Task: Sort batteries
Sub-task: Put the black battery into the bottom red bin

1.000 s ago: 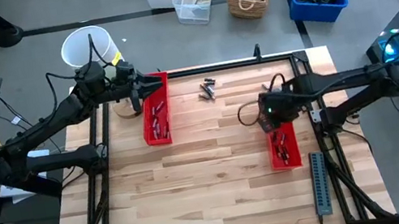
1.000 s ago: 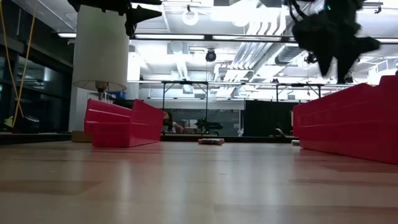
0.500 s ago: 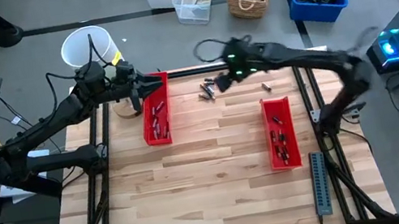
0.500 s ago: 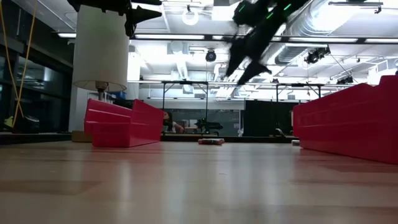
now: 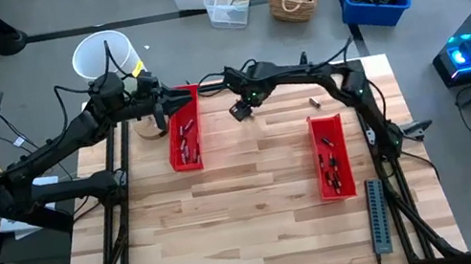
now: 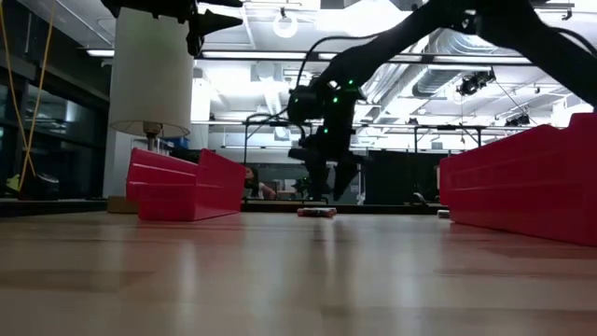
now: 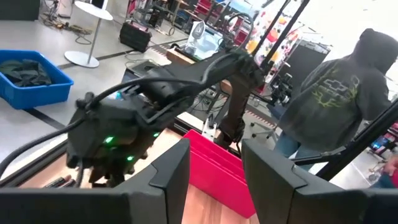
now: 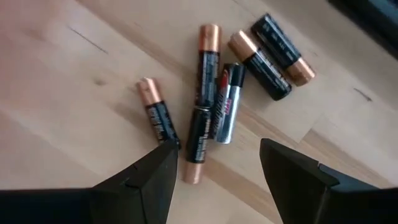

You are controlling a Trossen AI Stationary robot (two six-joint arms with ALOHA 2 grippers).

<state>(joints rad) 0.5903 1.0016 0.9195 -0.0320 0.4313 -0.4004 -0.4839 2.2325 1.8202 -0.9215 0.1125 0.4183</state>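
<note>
The right gripper (image 5: 243, 109) hangs low over the loose batteries (image 8: 214, 102) at the far middle of the table (image 5: 230, 211), its jaws spread apart and holding nothing. Between and just ahead of those two dark fingers (image 8: 146, 180) lie six cells on the bare wood: a black and copper pair end to end, touching a silver and red one beside them, a shorter black one off toward one finger, and a further black and copper pair lying side by side beyond. None of them touches the fingers. One more battery (image 5: 315, 101) lies alone on the wood, well apart from the jaws, near the right red tray (image 5: 333, 169), which holds several cells. The left gripper (image 5: 173, 97) waits above the far end of the left red tray (image 5: 183, 133), jaws parted with nothing between them; that tray also holds batteries. Beyond the table stands a person in a grey hooded top (image 7: 339, 93).
</note>
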